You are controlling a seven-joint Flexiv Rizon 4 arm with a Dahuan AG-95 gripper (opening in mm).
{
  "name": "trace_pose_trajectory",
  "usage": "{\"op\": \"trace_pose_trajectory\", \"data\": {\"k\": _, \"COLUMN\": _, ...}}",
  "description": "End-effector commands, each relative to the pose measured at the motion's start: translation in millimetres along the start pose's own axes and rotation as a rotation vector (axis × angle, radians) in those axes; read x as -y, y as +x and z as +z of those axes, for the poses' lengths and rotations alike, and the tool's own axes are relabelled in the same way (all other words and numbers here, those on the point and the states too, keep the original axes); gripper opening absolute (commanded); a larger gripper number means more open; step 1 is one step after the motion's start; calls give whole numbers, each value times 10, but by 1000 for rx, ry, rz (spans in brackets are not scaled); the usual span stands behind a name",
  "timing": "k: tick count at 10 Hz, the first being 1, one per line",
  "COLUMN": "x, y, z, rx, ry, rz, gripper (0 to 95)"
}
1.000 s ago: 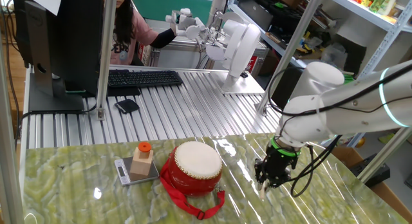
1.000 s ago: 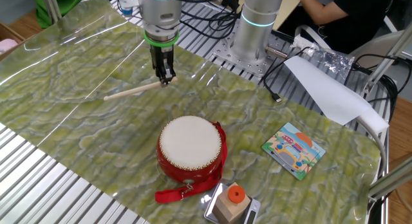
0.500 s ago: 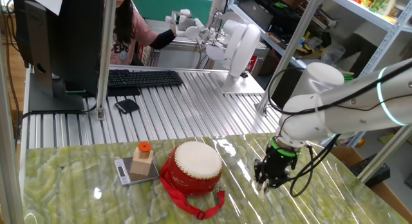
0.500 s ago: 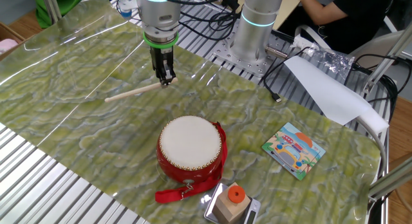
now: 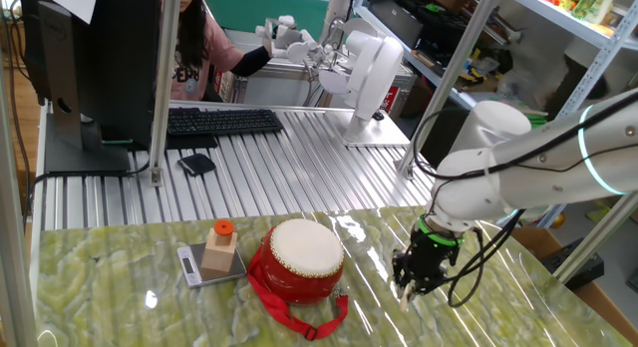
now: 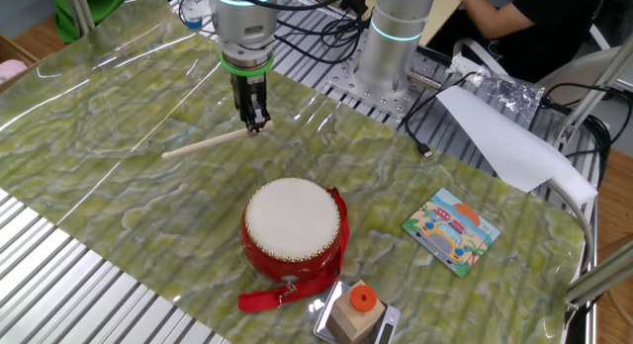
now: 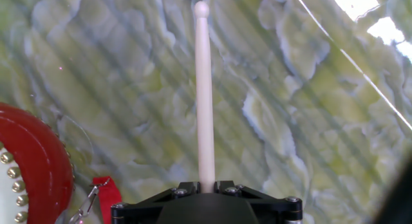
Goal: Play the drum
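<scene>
Gripper (image 6: pixel 256 126) points straight down at the green marbled table (image 6: pixel 119 107), fingers clamped on one end of a pale wooden drumstick (image 6: pixel 206 141) that is held above the table. The drum (image 6: pixel 292 228), red body and white skin, sits upright on the table, well apart from the gripper. A wooden block (image 6: pixel 355 311) with an orange cap stands just beside the drum.

Drum (image 7: pixel 26 166) cut by hand view's lower left edge, drumstick (image 7: pixel 205 95) butt hidden behind gripper (image 7: pixel 206 188), fingertips unseen there
</scene>
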State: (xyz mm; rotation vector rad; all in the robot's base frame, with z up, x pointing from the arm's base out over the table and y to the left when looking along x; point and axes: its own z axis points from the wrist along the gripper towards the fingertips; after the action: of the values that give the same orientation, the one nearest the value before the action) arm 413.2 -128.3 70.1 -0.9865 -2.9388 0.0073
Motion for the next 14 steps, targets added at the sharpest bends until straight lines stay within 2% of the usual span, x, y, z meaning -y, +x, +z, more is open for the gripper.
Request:
{"op": "trace_pose_trajectory", "data": {"k": 1, "x": -4, "y": -2, "z": 16, "rx": 0, "ry": 2, "rz": 0, "gripper": 0}}
{"op": "trace_pose_trajectory", "data": {"k": 14, "x": -19, "y": 24, "z": 180, "rx": -3, "ry": -10, "rz": 3, "gripper": 0}}
